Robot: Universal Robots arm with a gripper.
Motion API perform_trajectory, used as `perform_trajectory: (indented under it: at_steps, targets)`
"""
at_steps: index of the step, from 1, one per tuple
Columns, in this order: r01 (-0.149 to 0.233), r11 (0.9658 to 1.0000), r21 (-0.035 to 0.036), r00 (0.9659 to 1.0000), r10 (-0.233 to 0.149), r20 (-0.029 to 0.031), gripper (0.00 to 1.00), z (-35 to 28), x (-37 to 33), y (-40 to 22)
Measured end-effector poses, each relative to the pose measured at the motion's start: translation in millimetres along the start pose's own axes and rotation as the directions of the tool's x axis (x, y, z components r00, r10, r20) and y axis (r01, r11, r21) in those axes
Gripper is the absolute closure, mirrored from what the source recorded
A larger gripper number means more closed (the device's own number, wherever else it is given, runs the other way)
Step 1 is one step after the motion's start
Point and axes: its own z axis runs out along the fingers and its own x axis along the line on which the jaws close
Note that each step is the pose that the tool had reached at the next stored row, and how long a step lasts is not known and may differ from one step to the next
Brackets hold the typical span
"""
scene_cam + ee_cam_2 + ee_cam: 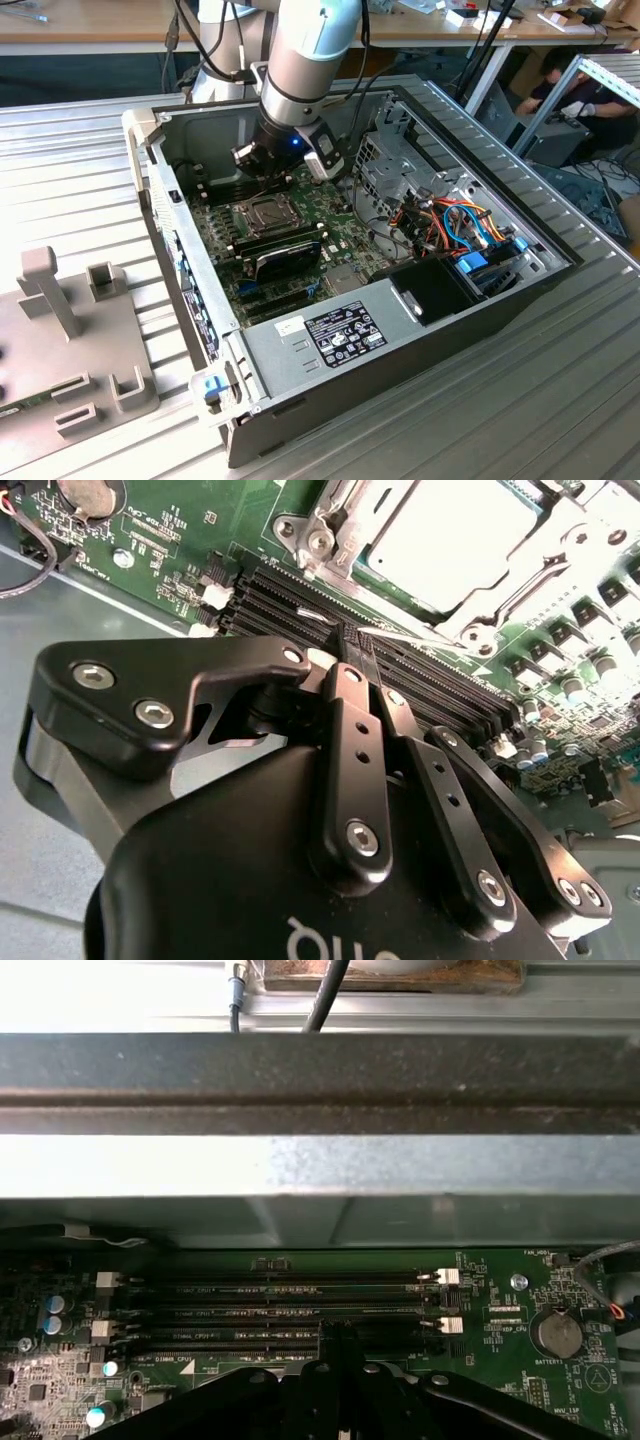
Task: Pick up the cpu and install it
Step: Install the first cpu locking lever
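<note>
Closest to the exterior view, a ribbed metal table (520,420) runs under everything, its slats catching the light. On it, toward the exterior view's left, sits a grey plastic fixture (70,350) with upright posts and slots. Just beyond lies the open computer case (190,290) on its side, a labelled power supply (330,335) along its near edge and a tangle of orange and blue cables (460,225) on the exterior view's right.

Deeper in the case is the green motherboard (300,240). The cpu (262,212) rests in the socket area there, framed by the shiny metal socket frame (330,530); in the second wrist view its pale silvery top (450,535) lies flat inside that frame, which appears to sit down around it. Between the socket and the case wall run the black memory slots (290,1310).

The gripper (352,645) hangs just above those slots, beside the socket and apart from the chip. Its two black fingers (355,730) are pressed together with nothing between them, tips close to the board in both wrist views.

Farther back, the arm (305,60) rises out of the case. Behind it stands a wooden bench (100,20), and at the exterior view's far right a person (575,90) sits among equipment.
</note>
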Motion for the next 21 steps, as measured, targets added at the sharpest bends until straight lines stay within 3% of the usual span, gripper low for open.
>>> perform_trajectory:
  at_steps: [18, 20, 21]
  targets:
    - [0.000, 1.0000, 0.0060, 1.0000, 0.000, 0.0000, 0.89, 6.0, -1.8, -1.3]
    - [0.000, 0.9999, 0.0121, 1.0000, 0.000, 0.0001, 0.89, 8.2, -2.7, -1.8]
    - [0.000, 0.9997, 0.0232, 1.0000, 0.000, 0.0003, 0.89, 9.7, -2.9, -2.2]
